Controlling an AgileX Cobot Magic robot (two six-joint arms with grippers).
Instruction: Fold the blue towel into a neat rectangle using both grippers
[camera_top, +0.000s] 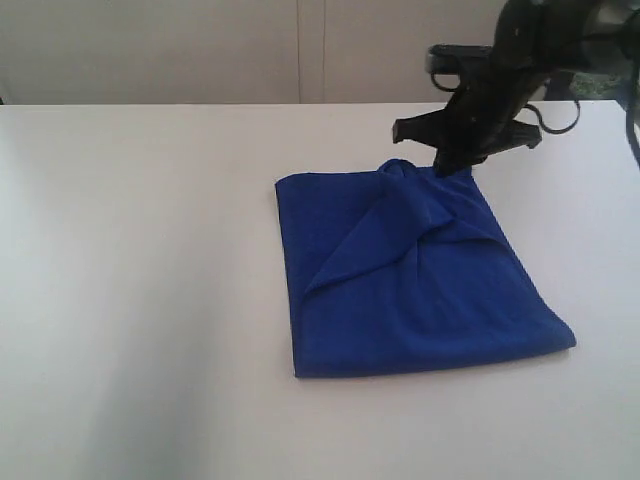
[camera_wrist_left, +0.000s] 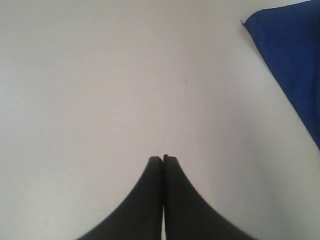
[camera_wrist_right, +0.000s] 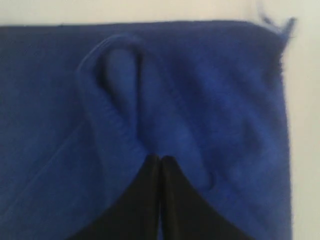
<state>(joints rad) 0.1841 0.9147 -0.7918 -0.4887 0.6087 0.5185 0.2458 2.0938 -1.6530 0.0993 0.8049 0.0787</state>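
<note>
**Right pincer hovers near the far hem, left one waits off the cloth**

The right pincer (camera_top: 452, 170) is above the far part of the blue towel (camera_top: 420, 290), jaws pressed together. A ridge of cloth runs right up to its tips, but it has none of the hem caught there. Creases fan out from that spot, and one slanting flap (camera_top: 355, 250) lies across the top layer towards the towel's left side.

From the pincer, nearly all the cloth stretches towards the near side of the worktop (camera_top: 150, 250). It is a roughly square pad, and its near right corner pokes out furthest. I reckon any fold has to travel along that far-to-near line.

The left pincer (camera_wrist_left: 163, 158) is closed on nothing, hanging over bare worktop with only a corner of the towel at the margin of its view. The right arm is clearly the closer one.

There is wide open surface to the left and in front. Behind the right pincer the worktop's back edge and the wall (camera_top: 200, 50) are close.
</note>
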